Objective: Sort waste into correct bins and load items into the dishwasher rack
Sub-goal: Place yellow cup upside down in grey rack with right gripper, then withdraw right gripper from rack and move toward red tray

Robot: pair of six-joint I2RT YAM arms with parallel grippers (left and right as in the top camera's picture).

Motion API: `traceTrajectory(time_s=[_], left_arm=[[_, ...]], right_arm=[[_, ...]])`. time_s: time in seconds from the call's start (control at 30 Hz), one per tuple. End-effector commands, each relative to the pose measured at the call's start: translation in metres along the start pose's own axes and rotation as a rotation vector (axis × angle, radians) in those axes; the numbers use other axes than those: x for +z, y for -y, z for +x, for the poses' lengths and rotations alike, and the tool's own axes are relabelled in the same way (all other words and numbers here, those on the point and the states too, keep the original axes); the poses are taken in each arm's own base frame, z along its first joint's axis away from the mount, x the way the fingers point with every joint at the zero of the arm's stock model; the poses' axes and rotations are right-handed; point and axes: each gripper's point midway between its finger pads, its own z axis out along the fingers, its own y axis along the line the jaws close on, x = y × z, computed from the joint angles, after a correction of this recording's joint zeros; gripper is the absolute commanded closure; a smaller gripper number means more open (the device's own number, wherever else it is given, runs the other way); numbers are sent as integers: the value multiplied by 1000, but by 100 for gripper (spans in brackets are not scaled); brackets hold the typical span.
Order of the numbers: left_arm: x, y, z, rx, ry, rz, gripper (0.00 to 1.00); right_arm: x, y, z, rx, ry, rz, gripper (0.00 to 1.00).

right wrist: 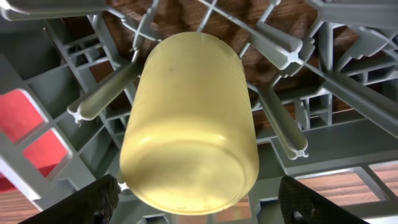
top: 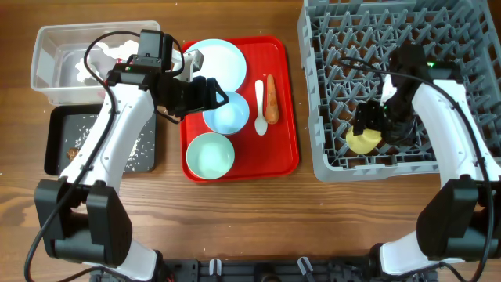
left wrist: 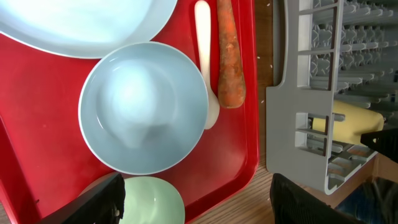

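1. The yellow cup [right wrist: 189, 124] lies on its side among the pegs in the near left corner of the dishwasher rack [top: 462, 94], its base towards the bottom of the right wrist view.
2. The right gripper [right wrist: 199, 193] hangs straight over it with its jaws spread wider than the cup and both fingers clear of its wall, so it holds nothing.
3. We judge the cup to be light, stiff plastic with a smooth, slightly slick skin. If it needs moving, the hold is across the round body near the base, since a pinch on the curve could squirt it sideways. It seems wedged between pegs, though we cannot tell how firmly.
4. The left gripper [left wrist: 196, 193] is partly open and empty above the red tray [top: 286, 94], over the pale blue bowl [left wrist: 143, 106] and the mint bowl [top: 210, 154].
5. Both bowls sit upright on the tray, the blue one against the edge of the plate [top: 215, 56]. They look rigid, light and glossy, and the rim is the only real purchase: one finger inside, one outside.
6. The white spoon [top: 260, 106] and the carrot [top: 271, 100] lie side by side to the right of the blue bowl. The spoon is thin and flat, awkward to pick off the tray. The carrot is firm and rough, easy to grip mid-length.
7. The clear tub [top: 47, 47] and the black tray [top: 55, 141] stand at the far left and near left.
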Motion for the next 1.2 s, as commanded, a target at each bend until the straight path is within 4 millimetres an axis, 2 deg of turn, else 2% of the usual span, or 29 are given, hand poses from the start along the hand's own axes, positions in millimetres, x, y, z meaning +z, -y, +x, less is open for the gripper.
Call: traceTrajectory(time_s=[0.0,0.17,0.23,0.3,0.4,0.57,0.67,0.93,1.17], left_arm=[[-7,6,-4,31,23,-3,26],[-7,5,-4,31,24,-6,26],[-7,1,-5,30,28,-30,25],[-7,-4,-5,27,29,-57,25],[-7,-8,-3,21,23,-79,26],[-8,-13,0,14,14,-108,27],[-8,-23,4,23,7,-189,28],[8,-12,16,229,-4,-420,26],[13,-3,16,280,14,-450,25]], right_arm=[[-30,-10,-18,-16,79,-36,15],[-103,-25,-35,-69,260,-111,17],[-123,-36,-35,-102,310,-174,18],[-131,-49,-32,-149,331,-228,19],[-134,-68,-30,-202,349,-252,20],[-141,-113,-30,-321,404,-314,20],[-144,-129,-30,-357,427,-345,20],[-144,-130,-32,-357,432,-347,20],[-144,-129,-33,-362,436,-338,20]])
